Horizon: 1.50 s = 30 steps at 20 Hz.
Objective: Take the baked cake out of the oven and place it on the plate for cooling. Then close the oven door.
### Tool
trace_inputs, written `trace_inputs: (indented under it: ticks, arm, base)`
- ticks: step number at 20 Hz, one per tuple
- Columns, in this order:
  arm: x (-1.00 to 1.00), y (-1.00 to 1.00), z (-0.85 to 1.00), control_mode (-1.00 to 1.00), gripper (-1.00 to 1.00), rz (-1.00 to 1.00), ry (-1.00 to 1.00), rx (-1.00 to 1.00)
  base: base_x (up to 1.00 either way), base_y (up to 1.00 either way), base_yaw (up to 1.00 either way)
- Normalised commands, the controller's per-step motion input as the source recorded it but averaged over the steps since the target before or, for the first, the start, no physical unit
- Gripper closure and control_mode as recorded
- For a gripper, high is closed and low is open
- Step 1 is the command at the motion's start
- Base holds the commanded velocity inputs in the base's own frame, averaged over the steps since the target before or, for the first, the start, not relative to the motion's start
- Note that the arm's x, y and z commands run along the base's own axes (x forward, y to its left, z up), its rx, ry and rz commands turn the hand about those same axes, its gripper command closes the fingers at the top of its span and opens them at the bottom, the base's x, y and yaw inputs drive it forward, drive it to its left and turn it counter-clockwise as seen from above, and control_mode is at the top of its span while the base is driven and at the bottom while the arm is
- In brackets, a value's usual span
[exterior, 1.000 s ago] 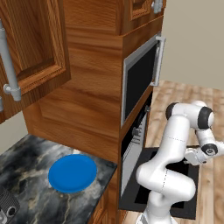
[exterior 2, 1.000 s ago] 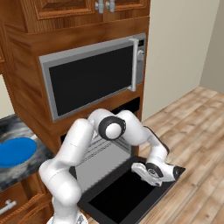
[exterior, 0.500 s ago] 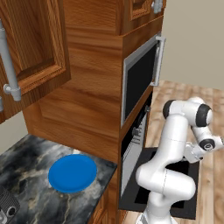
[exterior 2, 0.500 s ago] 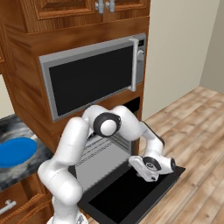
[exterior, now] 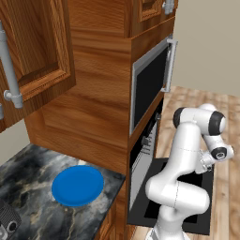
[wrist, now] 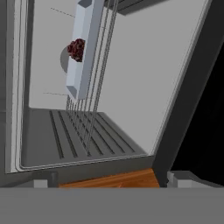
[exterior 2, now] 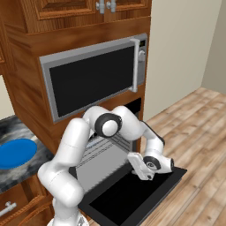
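Dark-brown baked cake (wrist: 76,49) on the grey tray (wrist: 83,52) deep in the oven (wrist: 113,87) — at eleven o'clock from gripper (exterior 2: 142,166), jaws spread wide, holding nothing

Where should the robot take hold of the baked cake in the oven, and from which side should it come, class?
Probably across the middle of the baked cake, fingers on opposite sides of its small rounded body. It sits on a grey tray inside the oven, with wire racks next to it, so come straight in through the open front, over the lowered oven door.
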Motion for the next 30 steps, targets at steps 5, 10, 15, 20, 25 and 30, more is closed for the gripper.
trace_inputs:
  ticks: [5, 10, 15, 20, 25, 30]
  arm:
    - [0.2, 0.23, 0.01, -1.0, -1.0, 0.0, 0.0, 0.07]
    - [0.23, 0.25, 0.09, -1.0, -1.0, 0.0, 0.0, 0.03]
    - [0.15, 0.32, 0.08, -1.0, -1.0, 0.0, 0.0, 0.07]
    - [0.16, 0.28, -0.02, -1.0, -1.0, 0.0, 0.0, 0.11]
    - [0.32, 0.2, -0.02, -1.0, -1.0, 0.0, 0.0, 0.13]
    - [0.25, 0.21, -0.02, -1.0, -1.0, 0.0, 0.0, 0.13]
  base:
    - [0.0, 0.0, 0.0]
    - [0.0, 0.0, 0.0]
    - [0.0, 0.0, 0.0]
    - [0.0, 0.0, 0.0]
    - [0.0, 0.0, 0.0]
    - [0.0, 0.0, 0.0]
